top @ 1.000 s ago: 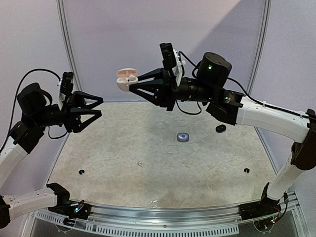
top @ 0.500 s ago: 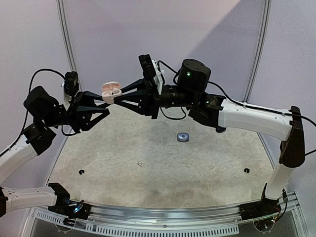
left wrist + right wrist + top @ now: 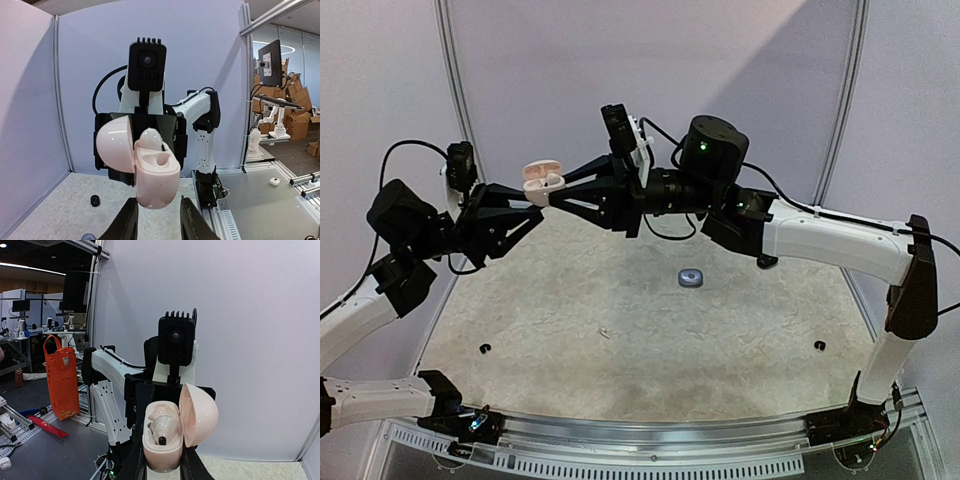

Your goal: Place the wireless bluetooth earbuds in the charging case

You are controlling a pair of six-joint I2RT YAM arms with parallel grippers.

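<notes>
A pale pink charging case (image 3: 542,181) hangs high above the table with its lid swung open. My right gripper (image 3: 550,190) is shut on its lower body. The right wrist view shows the case (image 3: 162,452) between the fingers, with one white earbud (image 3: 164,427) seated inside. From the left wrist, that earbud (image 3: 150,140) pokes up beside an empty socket in the case (image 3: 155,182). My left gripper (image 3: 159,220) faces the right one. Its jaws stand narrowly open on either side of the case's bottom end, and whether they touch it is unclear. It also shows from above (image 3: 534,201).
A small blue-grey case (image 3: 691,278) lies on the speckled table (image 3: 620,310) under the right arm. Tiny black bud-sized pieces sit at the near left (image 3: 485,349) and the near right (image 3: 819,346). A larger black piece (image 3: 95,200) shows in the left wrist view. White panels wall the back.
The right arm carried the open case leftward to the left gripper. The left gripper came up to meet it, and its jaws narrowed around the case's bottom.
</notes>
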